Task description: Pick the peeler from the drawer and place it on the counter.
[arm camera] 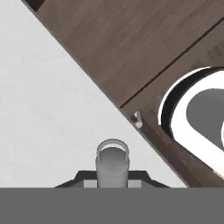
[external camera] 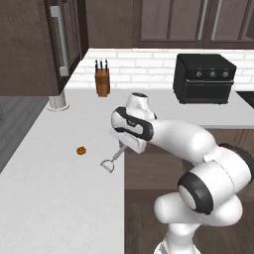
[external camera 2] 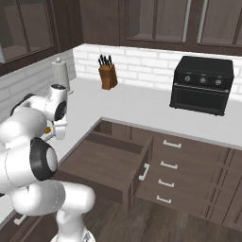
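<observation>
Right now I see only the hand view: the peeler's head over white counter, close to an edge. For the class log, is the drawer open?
Observer: Yes, the drawer stands pulled out, and I see nothing lying inside it.
Operator: Is anything on the counter near the peeler?
Observer: A small orange-brown object lies on the counter, apart from the peeler, on the side away from the edge.
Operator: How is the peeler held?
Observer: The gripper is shut on its handle, head slanting down; I cannot tell whether it touches the counter.
</observation>
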Controlling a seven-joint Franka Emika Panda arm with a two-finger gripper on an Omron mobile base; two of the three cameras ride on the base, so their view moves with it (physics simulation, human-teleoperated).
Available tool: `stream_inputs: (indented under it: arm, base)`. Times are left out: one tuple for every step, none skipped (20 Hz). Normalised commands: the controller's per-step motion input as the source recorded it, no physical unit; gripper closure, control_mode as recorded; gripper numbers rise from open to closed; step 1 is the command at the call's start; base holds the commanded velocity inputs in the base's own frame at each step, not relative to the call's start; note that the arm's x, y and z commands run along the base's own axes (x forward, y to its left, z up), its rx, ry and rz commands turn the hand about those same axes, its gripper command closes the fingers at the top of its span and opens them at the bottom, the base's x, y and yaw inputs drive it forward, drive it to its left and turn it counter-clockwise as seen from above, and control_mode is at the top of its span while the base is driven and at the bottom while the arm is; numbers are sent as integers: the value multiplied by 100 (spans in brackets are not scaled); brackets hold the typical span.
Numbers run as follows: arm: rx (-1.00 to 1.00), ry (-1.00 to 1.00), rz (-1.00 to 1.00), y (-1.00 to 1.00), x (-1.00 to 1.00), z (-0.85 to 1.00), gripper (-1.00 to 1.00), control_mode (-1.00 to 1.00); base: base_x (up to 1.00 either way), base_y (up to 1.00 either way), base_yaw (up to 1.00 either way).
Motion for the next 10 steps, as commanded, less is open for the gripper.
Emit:
stream_inputs:
  arm:
    - [-28,9,0,100,-4,-44,100,-100]
    - [-20,9,0,79,-17,-53,100,-100]
    - [-15,8,0,61,-23,-59,100,-100]
    - [-15,4,0,49,-23,-58,100,-100]
    - [-19,3,0,62,-9,-74,100,-100]
    - [-22,3,0,70,0,-81,100,-100]
    - [-17,2,0,64,1,-74,100,-100]
    - [-15,3,0,54,3,-73,100,-100]
    - [-13,3,0,48,1,-77,100,-100]
    - [-10,2,0,34,0,-81,100,-100]
  base:
    - [0,0,0]
    - [0,0,0]
    - [0,0,0]
    - [0,0,0]
    - [0,0,0]
    - [0,0,0]
    - [0,0,0]
    - [0,0,0]
    - [0,0,0]
    - [0,0,0]
